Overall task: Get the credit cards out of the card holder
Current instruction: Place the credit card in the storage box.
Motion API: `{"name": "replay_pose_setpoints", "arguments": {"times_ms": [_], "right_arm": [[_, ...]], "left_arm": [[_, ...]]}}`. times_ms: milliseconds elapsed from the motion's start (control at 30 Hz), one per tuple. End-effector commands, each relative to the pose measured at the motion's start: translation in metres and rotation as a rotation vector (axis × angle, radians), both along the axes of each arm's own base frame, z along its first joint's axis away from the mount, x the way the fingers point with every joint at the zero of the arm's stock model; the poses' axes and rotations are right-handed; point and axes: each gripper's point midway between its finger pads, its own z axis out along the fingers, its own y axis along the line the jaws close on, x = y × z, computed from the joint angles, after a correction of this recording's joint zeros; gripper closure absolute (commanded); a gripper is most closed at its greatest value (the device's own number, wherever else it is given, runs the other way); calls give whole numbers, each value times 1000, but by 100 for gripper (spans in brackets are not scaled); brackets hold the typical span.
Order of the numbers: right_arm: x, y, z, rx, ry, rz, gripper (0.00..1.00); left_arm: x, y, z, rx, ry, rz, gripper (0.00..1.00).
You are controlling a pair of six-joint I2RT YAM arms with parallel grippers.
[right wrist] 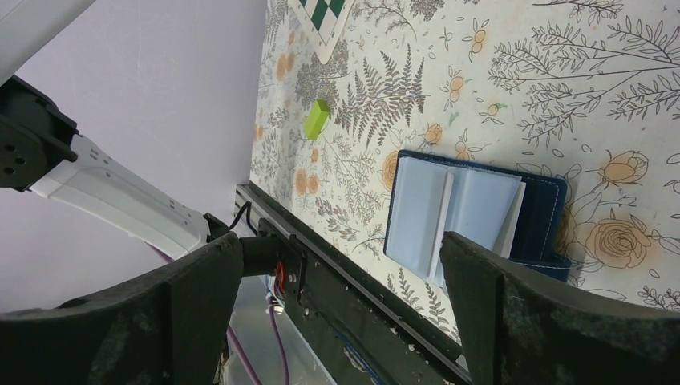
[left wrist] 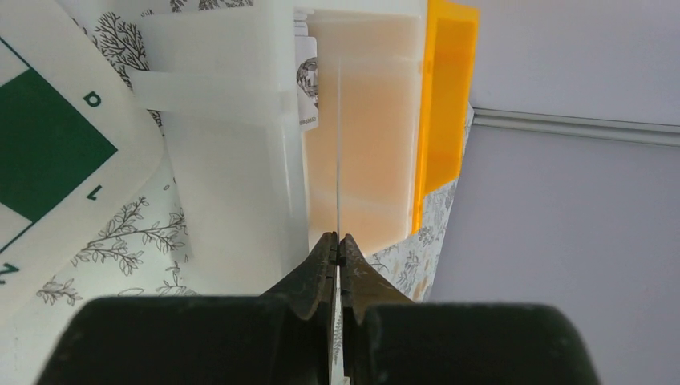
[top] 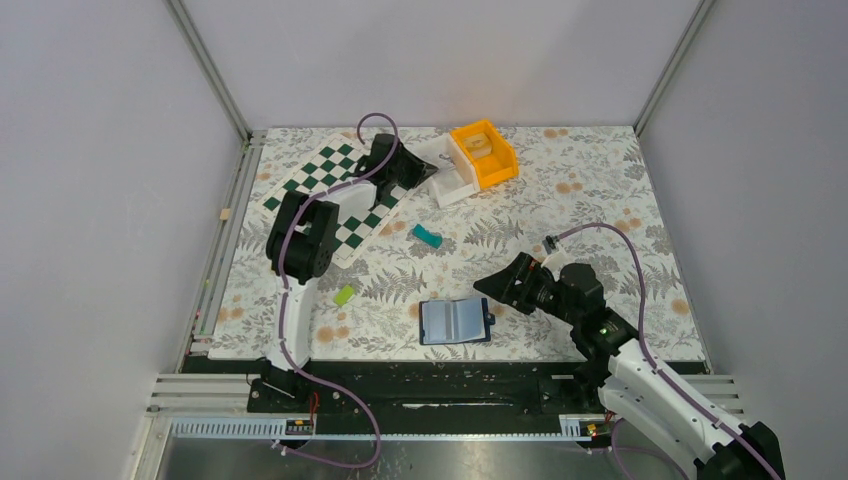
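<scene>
- Your right pincer stands spread as wide as it goes and holds nothing. It hangs near the right side of the wallet, which lies open and flat close to the desk's near edge, a little right of the middle.
- Nothing pins the wallet down. If you tug a card, the whole light thing will likely slide or lift with it, and the near edge and the black rail beyond it are close enough for it to go over.
- The cards show only as a whitish sliver behind the right pale-blue panel. They are thin and flat and probably slick, so your blunt fingers get little to bite on, and you may pinch panel and card together.
- Your left pincer is clamped tight at the desk's far edge, over the white bin beside the orange bin. It is well apart from the wallet, so it cannot steady it.
- A hairline pale streak rises from the left pincer's tips. I cannot tell whether that is a card seen edge-on.
- The wallet is navy with a stitched rim, a leather-like look, a soft fold and a short tab on its right side. The inner panels look smooth.
- The desk cover is a flat, matte floral print and probably offers little friction.
- The bins are hard plastic, and the white one is translucent. A small green block lies well apart from the wallet, towards the left edge.
</scene>
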Motion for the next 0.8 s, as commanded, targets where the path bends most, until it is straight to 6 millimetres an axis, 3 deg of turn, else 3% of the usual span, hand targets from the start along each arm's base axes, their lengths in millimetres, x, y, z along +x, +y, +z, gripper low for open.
{"name": "replay_pose_setpoints", "arguments": {"times_ms": [0, 767], "right_arm": [[5, 4, 19, 22, -69, 9, 1], [0, -2, 16, 12, -70, 1, 1]], "left_arm": [[15, -1, 9, -19, -42, 11, 100], [32, -8, -6, -26, -18, 16, 92]]}}
